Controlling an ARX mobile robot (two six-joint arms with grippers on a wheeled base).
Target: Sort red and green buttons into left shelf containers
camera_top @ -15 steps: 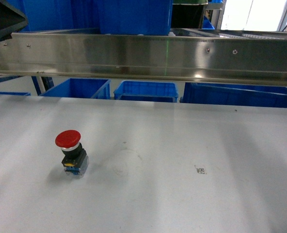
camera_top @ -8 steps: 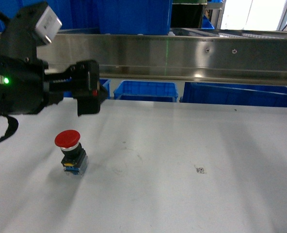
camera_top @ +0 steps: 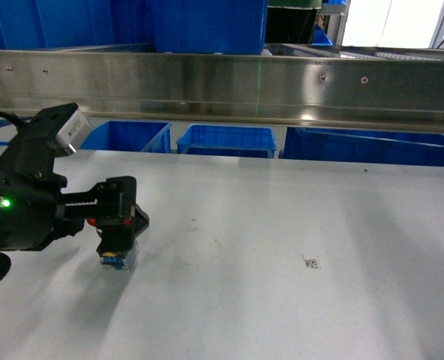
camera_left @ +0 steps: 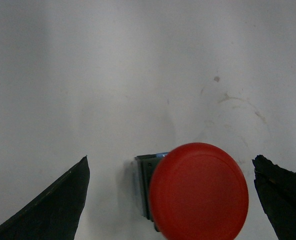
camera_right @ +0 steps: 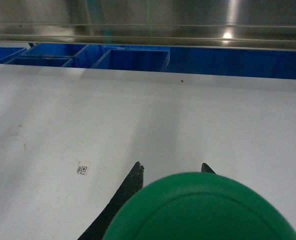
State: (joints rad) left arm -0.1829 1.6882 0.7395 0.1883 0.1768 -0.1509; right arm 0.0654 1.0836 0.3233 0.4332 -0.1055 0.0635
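Left claw (camera_left: pixel 170 200) spreading wide around red button (camera_left: pixel 198 192), lower centre on counter (camera_left: pixel 138 75); right claw (camera_right: pixel 170 170) pinching green button (camera_right: pixel 203 207).

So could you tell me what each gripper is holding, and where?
Left gripper: open around the red button, not holding. Right: green button between its fingers; grip point hidden.

Even overhead light is washing the pale counter (camera_top: pixel 282 300); glare is streaking the steel rail (camera_top: pixel 304 82). Soft shadows are pooling beneath the arm. The green cap (camera_right: pixel 203 210) is blurring close up.
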